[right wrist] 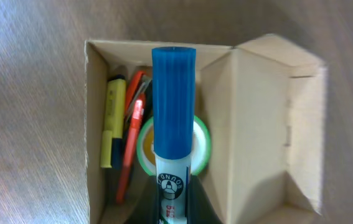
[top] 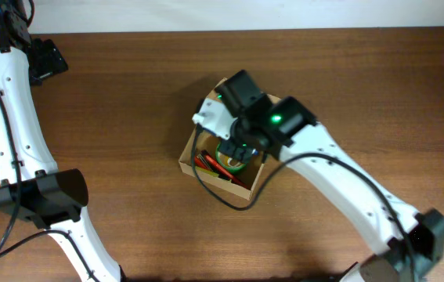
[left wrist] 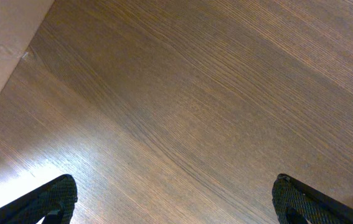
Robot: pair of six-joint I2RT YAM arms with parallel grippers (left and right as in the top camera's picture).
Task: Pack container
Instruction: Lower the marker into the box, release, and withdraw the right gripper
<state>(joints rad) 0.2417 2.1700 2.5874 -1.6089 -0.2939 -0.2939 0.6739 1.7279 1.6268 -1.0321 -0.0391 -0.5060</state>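
A tan cardboard box (top: 190, 145) is shown at the centre of the overhead frame, on a wooden table (top: 128, 117). Its lid (right wrist: 260, 118) is folded open and fills the right half of the right wrist frame.

The right gripper (top: 239, 147) is placed directly over the open box. Its jaws are closed narrowly on a marker (right wrist: 174, 106) with a blue cap. The marker runs up the middle of the right wrist frame, cap toward the top, above the box's contents. Whether it touches anything beneath it cannot be told.

Inside the box, 1 yellow highlighter (right wrist: 111, 121) is seen along the left wall. Red pens (right wrist: 131, 143) lie just beside it, and 1 green tape roll (right wrist: 204, 146) is partly hidden under the marker.

The left gripper (left wrist: 179, 205) is parked at the upper left of the overhead frame, well apart from the box. Its fingers are spread wide with nothing held, and only bare table is shown between them.

The packing is judged to be well along, since several items are already in the box. 2 steps appear to be left: the marker is to be lowered and released among the other items, and the lid is probably to be folded shut. No other loose items are made out on the table in the overhead frame.
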